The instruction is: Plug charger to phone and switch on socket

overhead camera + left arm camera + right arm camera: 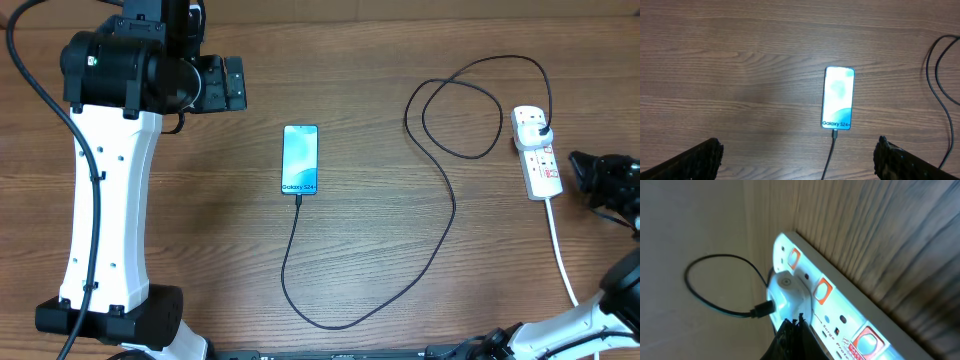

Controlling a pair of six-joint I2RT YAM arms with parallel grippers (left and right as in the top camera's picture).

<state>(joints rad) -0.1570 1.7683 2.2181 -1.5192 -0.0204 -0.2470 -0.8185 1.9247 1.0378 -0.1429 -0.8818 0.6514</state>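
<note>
Left wrist: left pincer [799,150] spread wide, empty, above phone [838,97].

Lit phone [300,159] lying flat, black charger [454,205] plugged into it, white socket [536,152]

The overhead camera looks straight down from far above and takes in the whole bench [380,60], with the phone [300,158] near the centre and the socket [541,165] at 3 o'clock. The left wrist camera also faces down but from nearer. It shares with the overhead the phone and a part of the charger [831,150]. The right wrist camera is very near and tilted, its picture somewhat blurred. It shares a part of the charger and the socket, which runs from the centre to 5 o'clock.
</note>
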